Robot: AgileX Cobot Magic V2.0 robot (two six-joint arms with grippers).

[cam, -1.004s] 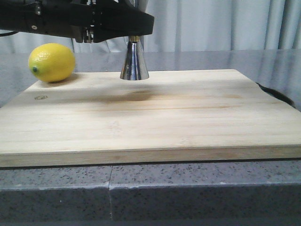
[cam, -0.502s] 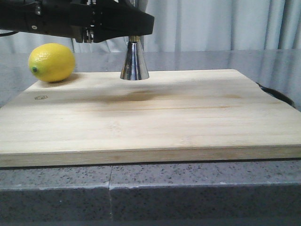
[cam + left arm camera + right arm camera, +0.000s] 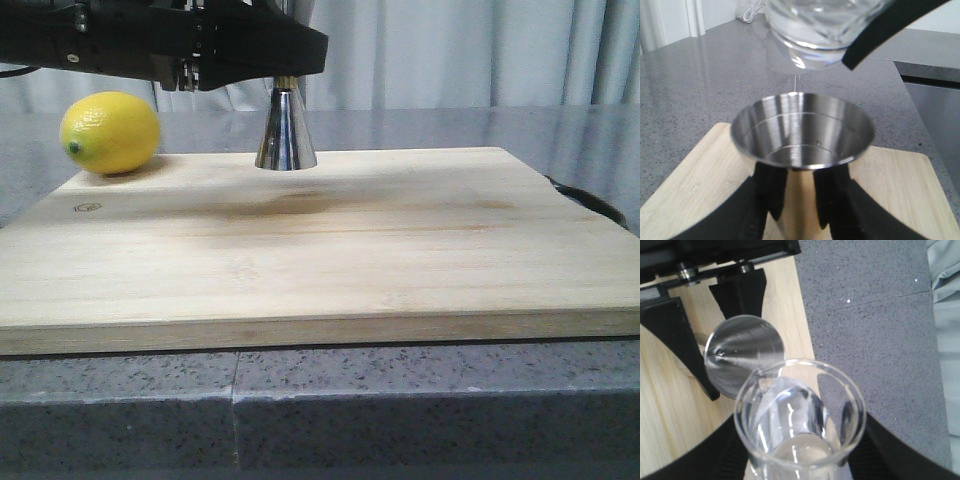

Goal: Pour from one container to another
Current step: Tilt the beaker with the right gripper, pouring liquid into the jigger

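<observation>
Over the board (image 3: 330, 250) I've got L gripper (image 3: 795, 220) clamped round the jigger (image 3: 802, 132); R gripper (image 3: 800, 450) holds the beaker (image 3: 800, 415) tilted just above its mouth, thin stream falling.

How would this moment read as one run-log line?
left claw: holds jigger | right claw: tilts beaker above | thin stream falling

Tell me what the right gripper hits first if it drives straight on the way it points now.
Probably the steel jigger: the right gripper holds the glass beaker with its lip tipped over the jigger's open cup, so the beaker rim would likely touch first. Depth is uncertain.
</observation>
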